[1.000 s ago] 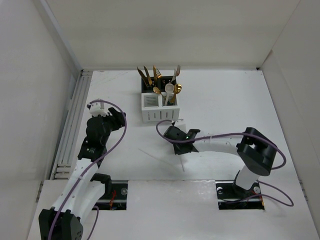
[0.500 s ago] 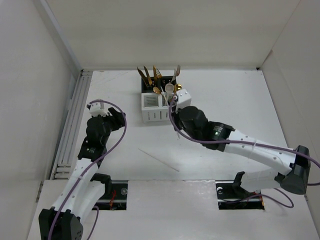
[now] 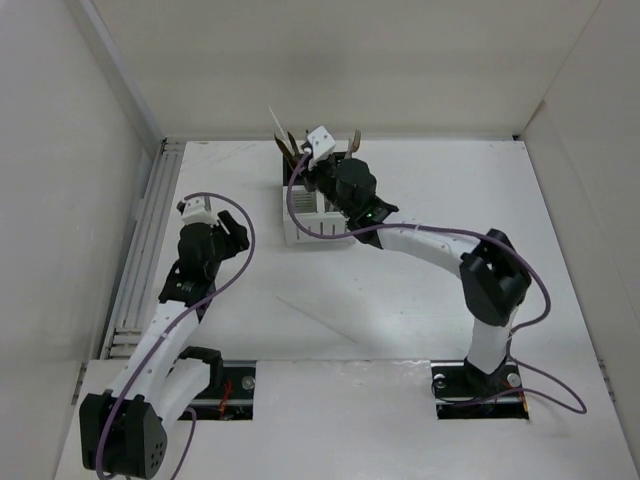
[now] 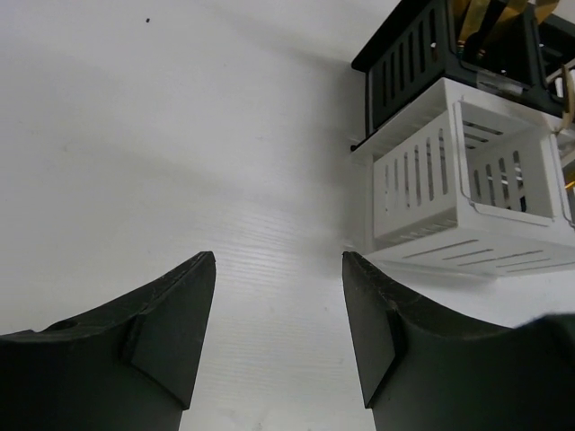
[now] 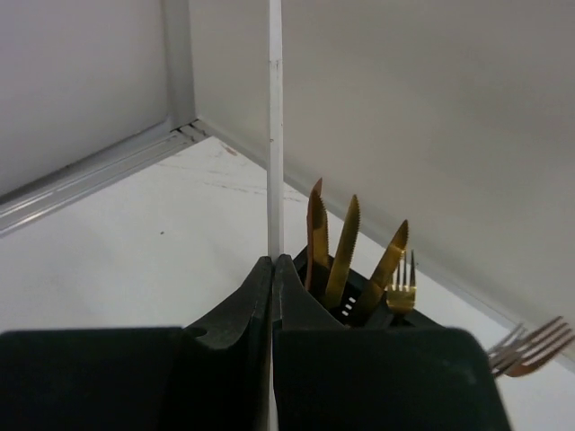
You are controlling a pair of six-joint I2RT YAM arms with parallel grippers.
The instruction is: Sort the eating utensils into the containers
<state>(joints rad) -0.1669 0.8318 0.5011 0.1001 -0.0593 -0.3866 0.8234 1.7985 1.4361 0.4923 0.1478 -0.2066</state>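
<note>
My right gripper (image 3: 298, 158) hovers over the two containers at the back, shut on a thin white stick (image 3: 276, 122) that points upward. In the right wrist view the stick (image 5: 275, 135) rises straight out of the shut right gripper (image 5: 273, 269). Behind it, gold knives (image 5: 346, 251) and a gold fork (image 5: 402, 287) stand in the black container (image 5: 359, 305). The white container (image 3: 300, 230) sits in front of the black one (image 4: 404, 63). My left gripper (image 3: 228, 236) is open and empty over bare table, left of the white container (image 4: 431, 189).
A second thin white stick (image 3: 315, 320) lies on the table between the two arms. White walls enclose the table on three sides. A ribbed rail (image 3: 140, 250) runs along the left edge. Another fork (image 5: 530, 346) shows at the right of the right wrist view.
The right arm swung from the table's middle up and back to above the containers, carrying the white stick. The left arm shifted slightly, its gripper still open.
</note>
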